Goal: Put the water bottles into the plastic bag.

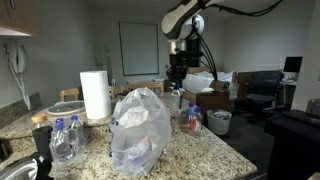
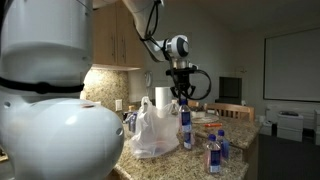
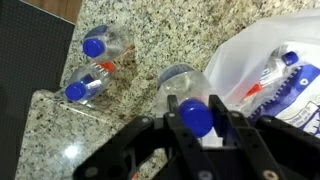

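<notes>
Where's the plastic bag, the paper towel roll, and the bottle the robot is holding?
plastic bag (image 1: 140,130): in an exterior view, middle of its crinkly side.
paper towel roll (image 1: 95,95): in an exterior view, middle of the roll.
held water bottle (image 3: 197,118): wrist view, its blue cap.

we count six water bottles (image 1: 60,143): two at the near left in an exterior view, two right of the bag, one held bottle (image 2: 185,125), one bagged bottle (image 3: 285,80). one plastic bag (image 1: 140,130), one paper towel roll (image 1: 95,95).
</notes>
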Robot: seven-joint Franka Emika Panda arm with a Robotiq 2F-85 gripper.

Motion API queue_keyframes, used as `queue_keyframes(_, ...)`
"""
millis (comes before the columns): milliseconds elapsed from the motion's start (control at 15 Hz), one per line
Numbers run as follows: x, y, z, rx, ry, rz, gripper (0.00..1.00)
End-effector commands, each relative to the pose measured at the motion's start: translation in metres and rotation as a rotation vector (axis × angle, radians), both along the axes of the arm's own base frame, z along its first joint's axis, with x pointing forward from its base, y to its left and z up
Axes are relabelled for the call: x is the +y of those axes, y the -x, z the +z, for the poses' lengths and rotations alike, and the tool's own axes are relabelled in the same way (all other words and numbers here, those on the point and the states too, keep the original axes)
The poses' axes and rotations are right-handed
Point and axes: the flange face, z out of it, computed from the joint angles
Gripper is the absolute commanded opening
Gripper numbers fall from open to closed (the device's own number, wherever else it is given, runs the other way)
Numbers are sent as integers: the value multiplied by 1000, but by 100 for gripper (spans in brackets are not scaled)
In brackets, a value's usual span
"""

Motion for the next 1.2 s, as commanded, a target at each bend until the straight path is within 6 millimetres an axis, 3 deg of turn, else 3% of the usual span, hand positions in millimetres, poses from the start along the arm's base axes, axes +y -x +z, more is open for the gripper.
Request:
queue_keyframes(0, 30, 39, 77, 18, 49, 48, 14)
queue_keyframes(267, 87, 74, 162, 26, 57, 111, 14)
queue_keyframes(467, 133, 80, 190, 27, 56, 135, 14)
queue_keyframes(600, 149, 68, 189, 9, 42, 116, 14)
queue_keyframes(800, 158, 31, 173, -44, -16, 65, 14)
queue_keyframes(933, 159, 4, 152, -22, -43, 55, 14)
queue_keyframes(1133, 159, -15, 110, 108, -53, 76, 14)
